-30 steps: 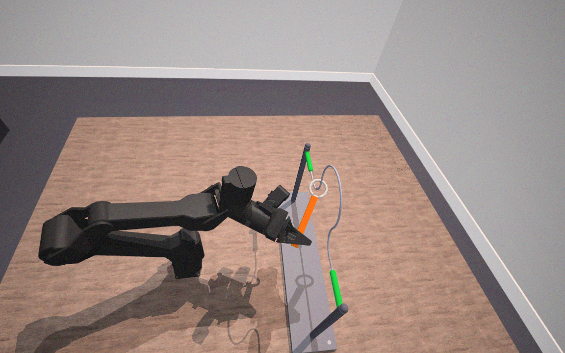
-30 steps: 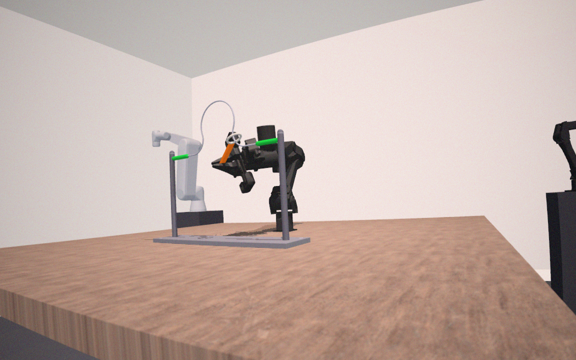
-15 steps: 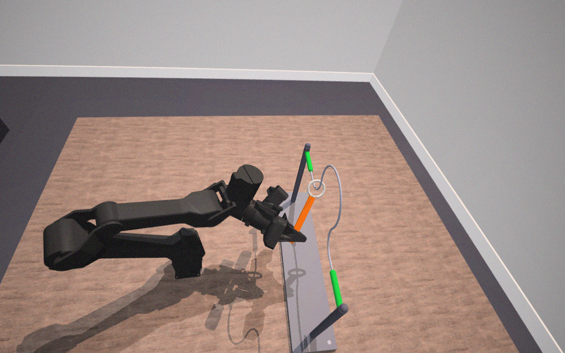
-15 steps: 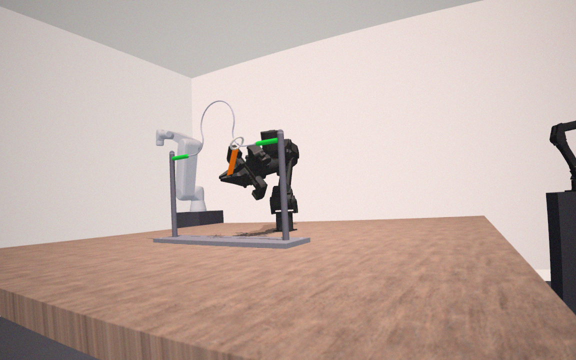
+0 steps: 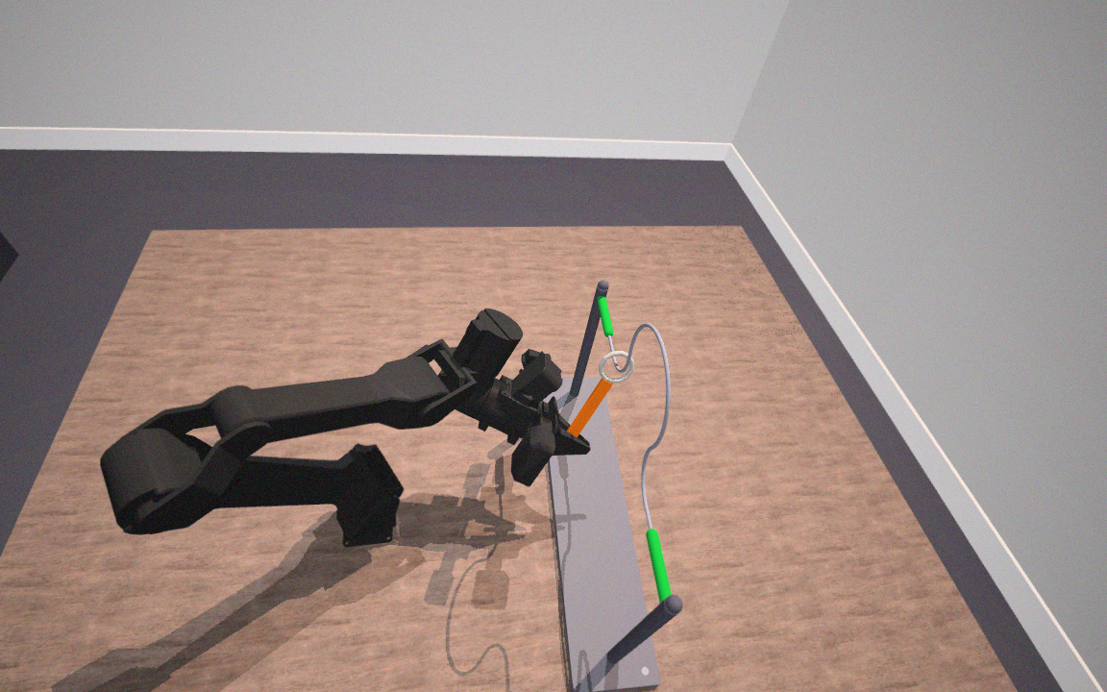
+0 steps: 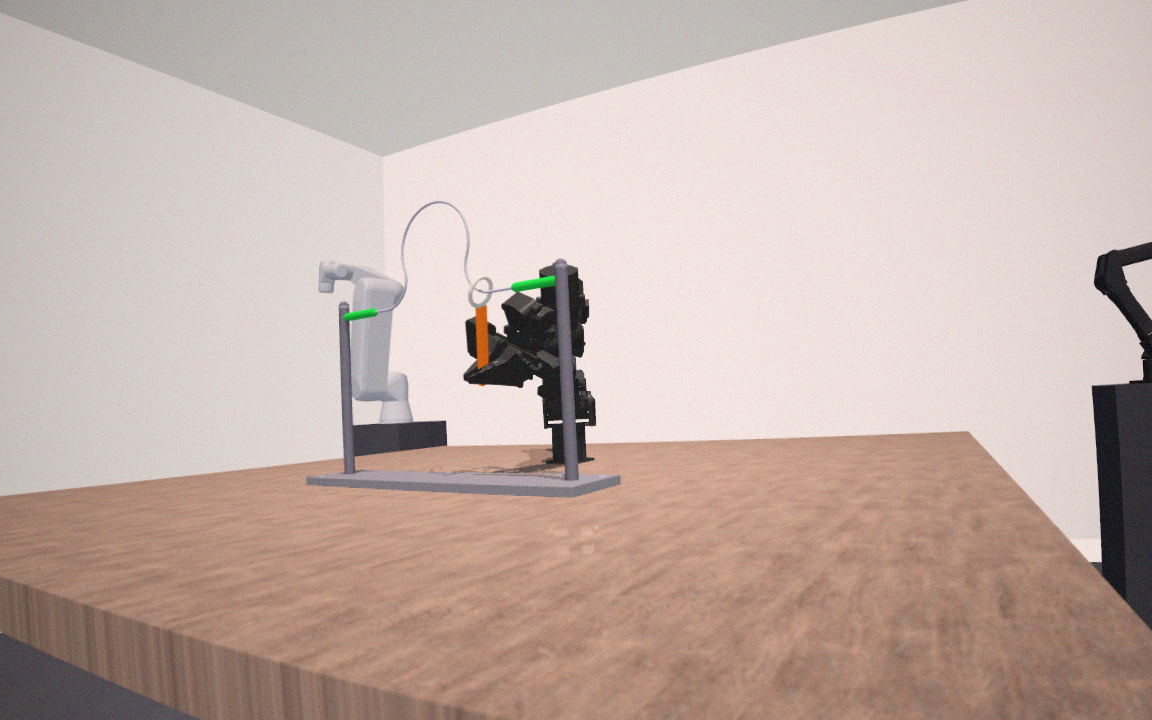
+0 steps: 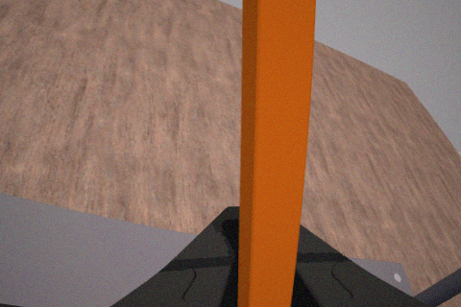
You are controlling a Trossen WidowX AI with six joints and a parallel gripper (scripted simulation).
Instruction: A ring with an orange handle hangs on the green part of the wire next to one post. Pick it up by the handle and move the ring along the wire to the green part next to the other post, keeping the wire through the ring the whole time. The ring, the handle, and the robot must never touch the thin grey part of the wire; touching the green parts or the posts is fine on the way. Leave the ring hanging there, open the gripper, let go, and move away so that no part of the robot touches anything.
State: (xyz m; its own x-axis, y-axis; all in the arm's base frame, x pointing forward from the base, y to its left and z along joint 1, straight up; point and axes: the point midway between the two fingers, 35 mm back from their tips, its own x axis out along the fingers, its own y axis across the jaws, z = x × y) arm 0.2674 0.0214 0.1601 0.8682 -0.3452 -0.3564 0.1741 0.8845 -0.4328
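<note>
My gripper (image 5: 578, 441) (image 6: 476, 372) (image 7: 251, 222) is shut on the orange handle (image 5: 590, 409) (image 6: 482, 335) (image 7: 279, 106) near its lower end. The handle points up to the pale ring (image 5: 602, 367) (image 6: 471, 293). The ring is around the thin grey wire (image 5: 668, 386) (image 6: 437, 202) at its low bend, between one green part (image 5: 605, 316) (image 6: 533, 283) and the tall arch. I cannot tell whether ring and wire touch. The other green part (image 5: 658, 563) (image 6: 360, 315) is beyond the arch. Ring and wire are out of the wrist view.
One post (image 5: 587, 339) (image 6: 567, 385) stands near the ring, at the far end in the top view. The other post (image 5: 639, 634) (image 6: 346, 394) (image 7: 442, 290) stands at the opposite end of the grey base (image 5: 596, 533) (image 6: 437, 484) (image 7: 72, 245). My fingers are above the base.
</note>
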